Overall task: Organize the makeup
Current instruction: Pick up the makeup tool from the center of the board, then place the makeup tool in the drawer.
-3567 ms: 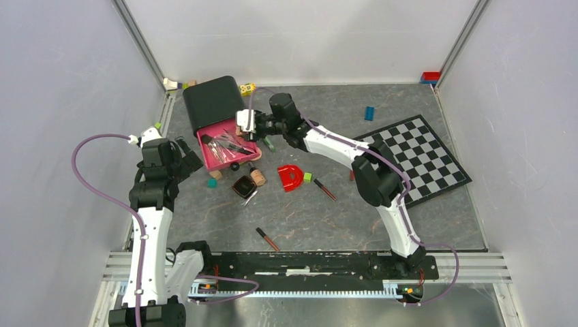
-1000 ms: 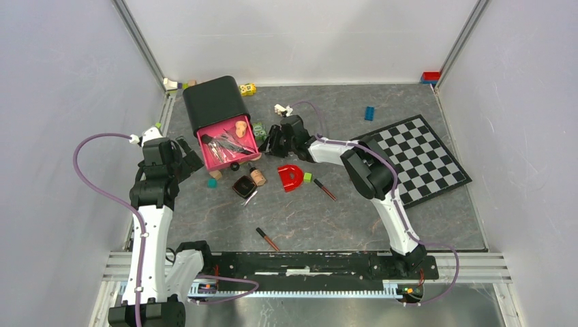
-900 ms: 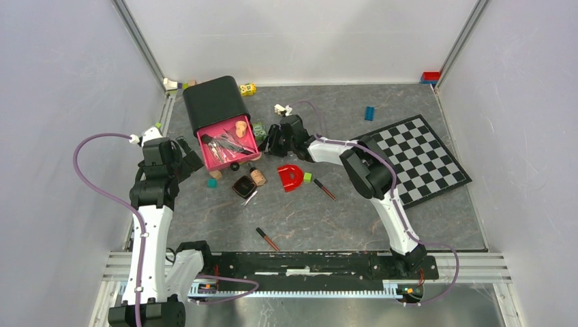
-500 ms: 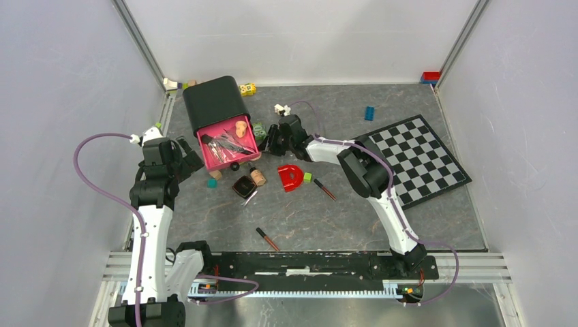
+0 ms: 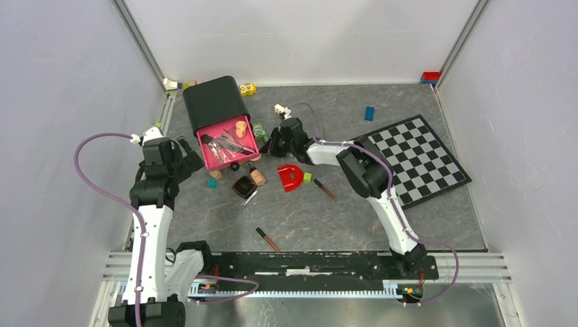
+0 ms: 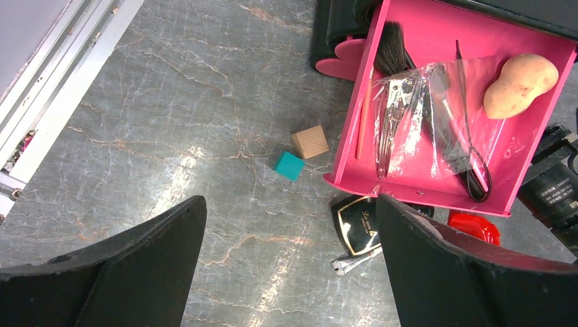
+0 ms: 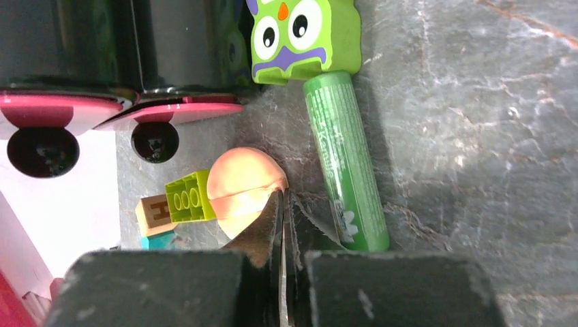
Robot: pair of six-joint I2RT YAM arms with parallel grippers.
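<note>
Right tool (image 7: 283,197) is pinched together on the edge of a peach sponge, sitting just right of the pink drawer (image 6: 409,24). The sponge (image 7: 245,191) is on the tabletop (image 7: 477,102) right at its tips, next to a green owl-topped stick (image 7: 344,163). A second sponge (image 6: 520,85) is already in the drawer's far right corner. Left tool (image 6: 290,204) hangs spread wide, left of the drawer, and the black compact (image 6: 361,218) lies just near of the drawer front.

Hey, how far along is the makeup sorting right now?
Done: a peach sponge, a brush and bagged tools lie in the pink drawer. In hand: another peach sponge; the right pincer is shut on its edge. Left: the black compact, a dark tube and another on the table.
</note>
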